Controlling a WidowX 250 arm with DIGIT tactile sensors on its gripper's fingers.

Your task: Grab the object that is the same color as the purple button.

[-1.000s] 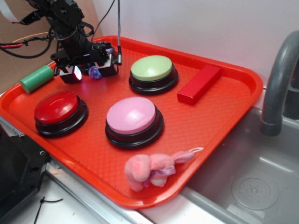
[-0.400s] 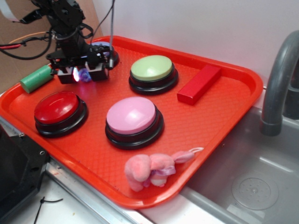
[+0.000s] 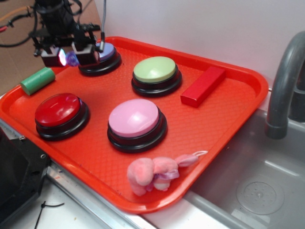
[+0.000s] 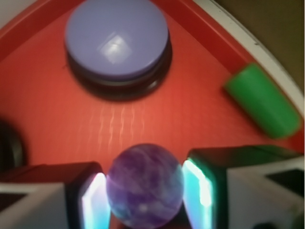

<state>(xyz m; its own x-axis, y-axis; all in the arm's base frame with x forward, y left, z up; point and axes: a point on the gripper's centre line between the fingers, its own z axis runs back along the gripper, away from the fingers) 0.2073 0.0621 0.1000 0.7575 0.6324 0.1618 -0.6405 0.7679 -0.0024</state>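
gripping marble (image 4: 145, 185) above tray (image 3: 228, 119)

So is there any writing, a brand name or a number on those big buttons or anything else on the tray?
None that can be read. The four buttons, including the purple button, have plain tops. The red block, green cylinder, pink plush toy and tray carry no labels. The purple marble held in the pincer is unmarked.

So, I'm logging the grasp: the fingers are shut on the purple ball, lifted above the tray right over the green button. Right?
Not quite. The wrist view shows the purple ball held between the fingers, but beside the purple button, not the green one.
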